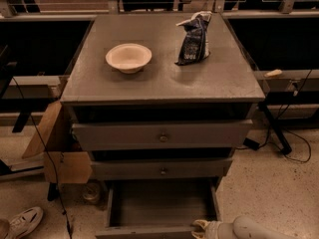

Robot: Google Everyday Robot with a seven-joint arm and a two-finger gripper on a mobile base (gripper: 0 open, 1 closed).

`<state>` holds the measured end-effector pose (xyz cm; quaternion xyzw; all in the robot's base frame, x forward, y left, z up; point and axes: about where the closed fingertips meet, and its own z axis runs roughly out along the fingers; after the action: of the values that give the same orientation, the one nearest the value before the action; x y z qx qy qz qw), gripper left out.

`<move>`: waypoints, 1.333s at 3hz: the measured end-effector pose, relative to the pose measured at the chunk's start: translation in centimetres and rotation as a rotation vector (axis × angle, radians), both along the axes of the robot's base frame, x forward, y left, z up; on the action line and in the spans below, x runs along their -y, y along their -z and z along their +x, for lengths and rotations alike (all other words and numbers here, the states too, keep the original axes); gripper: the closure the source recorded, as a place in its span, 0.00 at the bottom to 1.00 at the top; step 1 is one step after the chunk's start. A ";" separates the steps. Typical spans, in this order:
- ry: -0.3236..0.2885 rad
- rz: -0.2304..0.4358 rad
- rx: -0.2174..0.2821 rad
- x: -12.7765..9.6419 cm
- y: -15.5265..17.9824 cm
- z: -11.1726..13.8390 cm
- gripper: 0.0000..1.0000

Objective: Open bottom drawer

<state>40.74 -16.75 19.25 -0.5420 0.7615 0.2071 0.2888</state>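
One white shoe (21,222) lies on the floor at the near left, and a cardboard box (57,156) leans against the left side of a grey cabinet (234,83). On the cabinet's top a pale bowl (128,57) stands left of a crumpled dark bag (193,40). Lowest in the cabinet, the bottom drawer (162,203) is pulled well out toward the near side, its plain grey inside showing. The gripper (202,227) sits low at the near right, at the drawer's front edge; whether it is clenched or released cannot be told.

Grey btm drawer (159,203) wide open, end effector (202,226) at front edge.
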 end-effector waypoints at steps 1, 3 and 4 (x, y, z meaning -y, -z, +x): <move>0.000 0.000 0.000 0.0 -0.1 0.2 1.00; 0.006 -0.004 0.002 0.5 -0.1 0.1 1.00; 0.008 -0.028 0.011 1.7 -0.1 -0.3 0.98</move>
<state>40.42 -18.48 19.37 -0.5442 0.7649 0.1922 0.2862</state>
